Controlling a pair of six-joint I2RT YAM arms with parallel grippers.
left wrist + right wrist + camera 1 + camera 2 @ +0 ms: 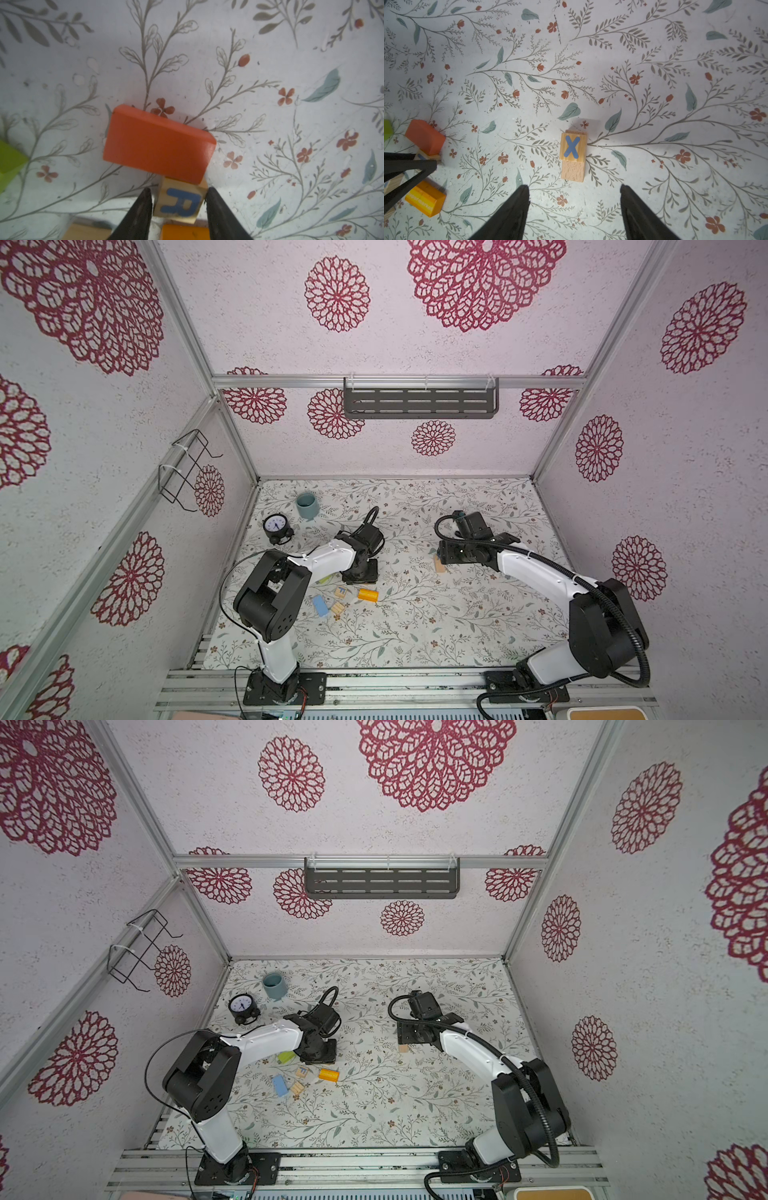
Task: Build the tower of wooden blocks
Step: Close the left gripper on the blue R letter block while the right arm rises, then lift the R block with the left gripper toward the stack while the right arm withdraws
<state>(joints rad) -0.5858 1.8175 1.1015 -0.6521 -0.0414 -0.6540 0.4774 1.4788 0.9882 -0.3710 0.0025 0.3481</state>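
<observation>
Left fingers straddle the R cube to lift it — grip unclear — right fingers hover spread near the X cube.

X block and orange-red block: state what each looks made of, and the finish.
X block: unpainted pale wood, possibly beech. Fine grain flecks show on its bare side face, and the blue X looks printed or painted on.
Orange-red block: likely wood too, but an opaque satin paint hides any grain. Only the softened edges and a faint sheen on one end show.
</observation>
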